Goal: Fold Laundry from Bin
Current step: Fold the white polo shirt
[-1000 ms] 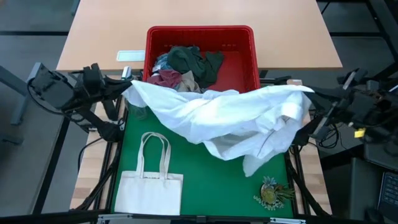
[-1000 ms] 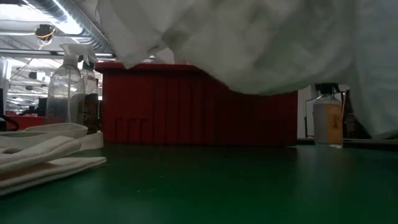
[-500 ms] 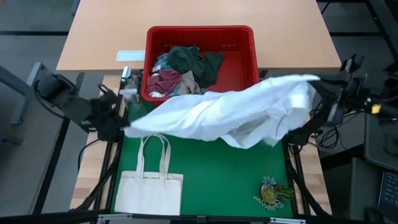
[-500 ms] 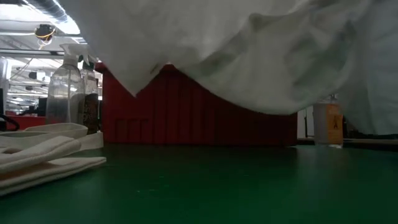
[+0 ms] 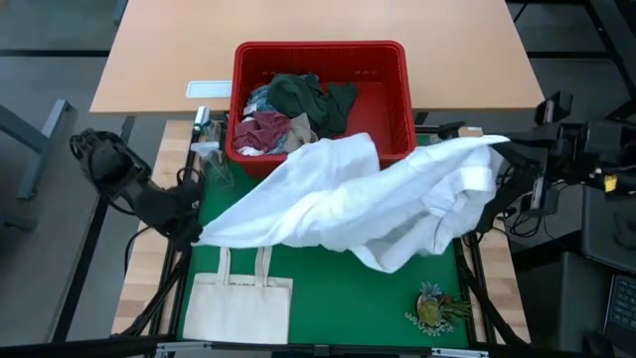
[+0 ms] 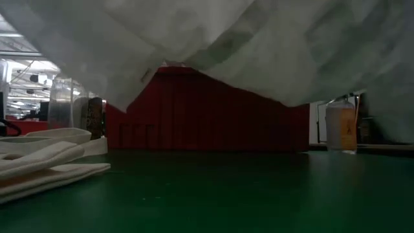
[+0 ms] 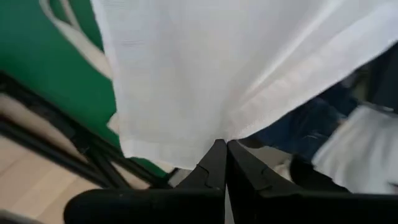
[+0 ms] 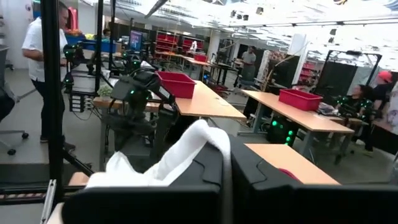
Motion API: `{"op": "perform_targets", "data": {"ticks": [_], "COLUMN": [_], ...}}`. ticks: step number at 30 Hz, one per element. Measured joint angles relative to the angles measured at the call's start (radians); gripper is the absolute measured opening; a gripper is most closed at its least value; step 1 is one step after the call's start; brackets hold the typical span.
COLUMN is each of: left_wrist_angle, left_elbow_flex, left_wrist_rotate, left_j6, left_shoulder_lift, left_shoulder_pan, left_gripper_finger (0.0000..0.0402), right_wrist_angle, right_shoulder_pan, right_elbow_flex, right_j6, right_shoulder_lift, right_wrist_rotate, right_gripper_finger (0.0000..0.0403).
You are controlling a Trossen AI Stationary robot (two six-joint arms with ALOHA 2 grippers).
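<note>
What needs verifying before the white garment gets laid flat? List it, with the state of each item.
1. Left gripper shut on the white garment, at the mat's left edge: ok.
2. Right gripper shut on the garment's other end, past the mat's right edge: ok.
3. Garment spread flat between the grippers: not ok; it sags and is bunched toward the right.
4. Garment clear of the red bin: not ok; in the high view a fold overlaps the bin's front rim.
5. Landing area free: not ok; the white tote bag lies on the green mat, its handles under the garment.
6. Garment off the mat: ok; the low view shows it hanging above.
</note>
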Motion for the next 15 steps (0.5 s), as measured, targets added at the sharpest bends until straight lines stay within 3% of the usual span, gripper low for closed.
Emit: {"op": "perform_targets", "data": {"ticks": [3, 6, 13, 15], "left_wrist_angle": [0.002, 0.001, 0.005, 0.004], "left_elbow_flex": [-0.080, -0.179, -0.430, -0.492], "left_wrist_rotate": [0.000, 0.012, -0.004, -0.045], "left_j6": [-0.019, -0.019, -0.021, -0.021], "left_shoulder_lift": [0.001, 0.001, 0.001, 0.001], "left_shoulder_pan": [-0.019, -0.041, -0.054, -0.049], "left_gripper_finger": [0.0000, 0.0000, 0.0000, 0.0000], "right_wrist_angle": [-0.083, -0.226, -0.702, -0.731], "right_shoulder_pan": [0.001, 0.001, 0.001, 0.000], "right_elbow_flex": [0.000, 0.000, -0.001, -0.023], "right_j6": [0.025, 0.154, 0.689, 0.809], "right_shoulder_lift": [-0.021, -0.043, -0.073, -0.075], "right_wrist_rotate": [0.067, 0.134, 0.059, 0.048], "right_gripper_finger": [0.0003, 0.0003, 0.0003, 0.0003]}}
